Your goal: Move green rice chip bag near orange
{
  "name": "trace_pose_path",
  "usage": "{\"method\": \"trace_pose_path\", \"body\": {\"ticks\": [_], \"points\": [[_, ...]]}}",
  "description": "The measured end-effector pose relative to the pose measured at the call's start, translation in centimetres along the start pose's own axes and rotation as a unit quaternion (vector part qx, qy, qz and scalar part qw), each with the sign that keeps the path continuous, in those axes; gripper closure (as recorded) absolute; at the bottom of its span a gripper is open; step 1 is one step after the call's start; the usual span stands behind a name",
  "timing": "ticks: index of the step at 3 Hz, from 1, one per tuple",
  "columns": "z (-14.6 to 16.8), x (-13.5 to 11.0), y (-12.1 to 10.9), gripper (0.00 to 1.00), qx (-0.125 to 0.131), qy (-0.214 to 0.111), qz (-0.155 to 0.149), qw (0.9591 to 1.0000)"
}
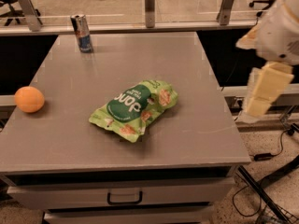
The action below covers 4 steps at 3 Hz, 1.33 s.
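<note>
Camera view shows the green rice chip bag flat on the middle of the table, well right of the orange at the left edge. The gripper hangs beyond the right edge; it is fully open.

Flat green rice chip bag, centre — orange well left; gripper far right.

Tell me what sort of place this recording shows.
Probably an office or lab workspace: a grey drawer cabinet serves as table, a glass partition stands behind it with an office chair beyond, and cables trail on the floor. The claw hangs beside the cabinet.
</note>
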<state>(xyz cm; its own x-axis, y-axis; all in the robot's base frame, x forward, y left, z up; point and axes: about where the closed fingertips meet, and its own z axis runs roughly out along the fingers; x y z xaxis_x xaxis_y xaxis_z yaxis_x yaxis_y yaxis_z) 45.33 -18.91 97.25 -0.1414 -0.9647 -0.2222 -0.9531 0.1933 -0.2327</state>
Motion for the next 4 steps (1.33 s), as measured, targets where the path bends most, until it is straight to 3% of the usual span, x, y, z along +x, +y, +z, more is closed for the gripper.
{"method": "trace_pose_path", "body": {"ticks": [1, 2, 3, 4], "points": [[2.7, -4.8, -0.9, 0.0, -0.034, -0.04, -0.055, 0.9971], [7.1, -11.3, -1.3, 0.0, -0.084, -0.083, -0.119, 0.9859], [9.8, -14.9, -1.4, 0.0, -0.103, -0.095, -0.155, 0.9779], [14.0, -17.6, -1.9, 0.0, -0.104, -0.091, -0.205, 0.9689]]}}
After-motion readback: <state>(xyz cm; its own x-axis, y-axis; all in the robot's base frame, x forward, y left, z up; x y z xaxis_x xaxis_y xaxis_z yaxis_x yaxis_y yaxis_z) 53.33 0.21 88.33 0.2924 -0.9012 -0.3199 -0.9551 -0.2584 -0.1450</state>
